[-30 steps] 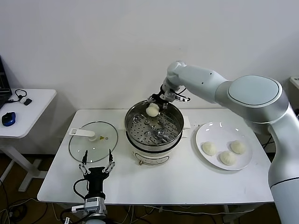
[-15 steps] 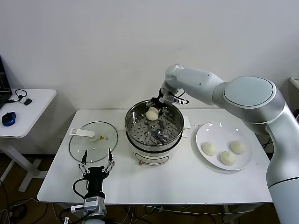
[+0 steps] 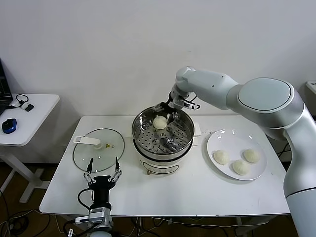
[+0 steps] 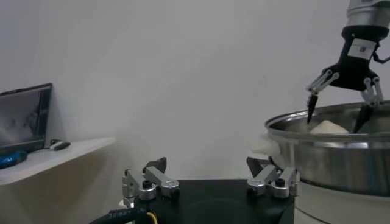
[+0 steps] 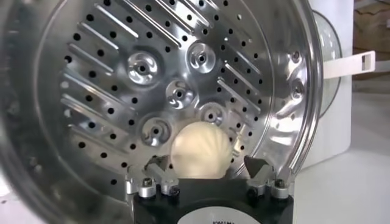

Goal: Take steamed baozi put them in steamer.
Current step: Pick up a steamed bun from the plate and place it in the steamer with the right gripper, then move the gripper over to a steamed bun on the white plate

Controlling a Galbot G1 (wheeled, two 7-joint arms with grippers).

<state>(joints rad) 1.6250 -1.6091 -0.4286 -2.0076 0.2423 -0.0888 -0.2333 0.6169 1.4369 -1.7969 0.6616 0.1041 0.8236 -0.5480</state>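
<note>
The steamer (image 3: 159,150) stands mid-table, a shiny pot on a cream base. One baozi (image 3: 159,122) lies on its perforated floor (image 5: 122,91) at the far side; it also shows in the right wrist view (image 5: 201,149). My right gripper (image 3: 165,109) hangs open just above that baozi, fingers spread on either side and clear of it; it shows in its own wrist view (image 5: 201,163). Three more baozi (image 3: 221,157) (image 3: 241,167) (image 3: 251,155) lie on a white plate (image 3: 217,138) at the right. My left gripper (image 3: 102,174) is parked open near the table's front left.
A flat glass lid (image 3: 98,149) with a white handle lies on the table left of the steamer. A small white side table (image 3: 29,123) with a blue mouse stands further left. A white wall is close behind the steamer.
My right gripper has lowered the baozi into the steamer's far side and opened. The baozi now rests on the perforated floor. The left arm has not moved.
</note>
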